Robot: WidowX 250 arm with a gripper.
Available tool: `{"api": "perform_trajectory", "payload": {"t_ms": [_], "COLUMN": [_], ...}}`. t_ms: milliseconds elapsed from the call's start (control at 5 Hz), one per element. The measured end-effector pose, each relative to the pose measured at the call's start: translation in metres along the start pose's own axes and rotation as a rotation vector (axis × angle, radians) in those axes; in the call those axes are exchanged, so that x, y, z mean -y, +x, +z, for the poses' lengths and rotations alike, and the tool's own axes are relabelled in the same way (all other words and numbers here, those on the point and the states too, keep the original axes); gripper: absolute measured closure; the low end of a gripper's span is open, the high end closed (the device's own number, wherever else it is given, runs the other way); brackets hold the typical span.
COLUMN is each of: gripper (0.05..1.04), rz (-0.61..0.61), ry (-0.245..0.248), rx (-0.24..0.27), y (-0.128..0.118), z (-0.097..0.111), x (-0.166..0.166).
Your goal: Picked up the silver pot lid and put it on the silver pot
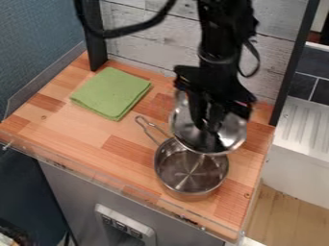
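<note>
- Pincer (208, 139) closed on the lid (233, 132), as far as you can judge: the lid hangs tilted beneath it, and your grip seems to be near its middle, which would leave the rim free to seat.
- You have the lid above the counter (122, 145), mostly at the pot's wall side; its lower edge overlaps the pot's (191, 175) far rim in the view. Whether they touch, you cannot tell.
- The pot stands upright with its mouth uncovered, ready to take the lid from above.
- Its handle (146, 131) points away toward the cloth (112, 92), so it should not block your drop. The cloth lies folded beyond that handle, well apart from the pot.
- Your next move likely calls for bringing the lid over the pot's centre and levelling it; let go while tilted, and it could slide off the rim.
</note>
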State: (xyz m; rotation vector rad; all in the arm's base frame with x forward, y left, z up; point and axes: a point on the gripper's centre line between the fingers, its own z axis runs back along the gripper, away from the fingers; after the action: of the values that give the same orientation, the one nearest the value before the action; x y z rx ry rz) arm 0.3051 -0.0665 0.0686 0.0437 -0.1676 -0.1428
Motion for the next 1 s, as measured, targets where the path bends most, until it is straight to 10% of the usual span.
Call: {"api": "perform_trajectory", "payload": {"t_ms": [1000], "gripper": [0.799], "rz": [0.009], "ry": [-0.001], "rx": [-0.119], "y": [-0.038], "z": [-0.033], "x": [0.004]}}
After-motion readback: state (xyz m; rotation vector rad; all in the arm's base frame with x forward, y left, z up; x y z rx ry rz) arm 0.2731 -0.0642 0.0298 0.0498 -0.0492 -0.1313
